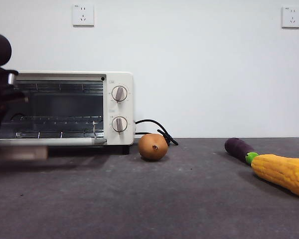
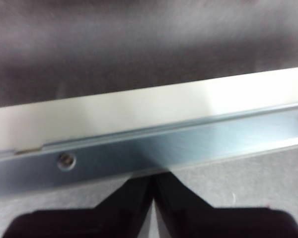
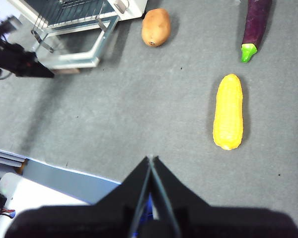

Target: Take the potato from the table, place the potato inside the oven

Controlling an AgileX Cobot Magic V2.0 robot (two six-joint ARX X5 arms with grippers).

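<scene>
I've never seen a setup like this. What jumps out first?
The cream-white oven on the left, its door dropped open and a dark robot arm beside it. The small orange-brown potato sits on the grey table just off the oven's knob side. To the right lie a bright yellow corn cob and a dark purple eggplant.

The desk (image 1: 189, 199) is matt dark grey with a faintly mottled, slightly rough look, while the oven (image 1: 120, 107) has a smooth cream shell with a soft sheen, thin bright wire racks inside, and a lowered door whose edge shows brushed silvery metal in the left wrist view. The potato (image 1: 153, 146) has smooth, dull orange-brown skin; the corn cob (image 3: 228, 111) is bumpy and slightly glossy yellow, and the eggplant (image 3: 256, 22) is smooth, shiny dark purple.
</scene>
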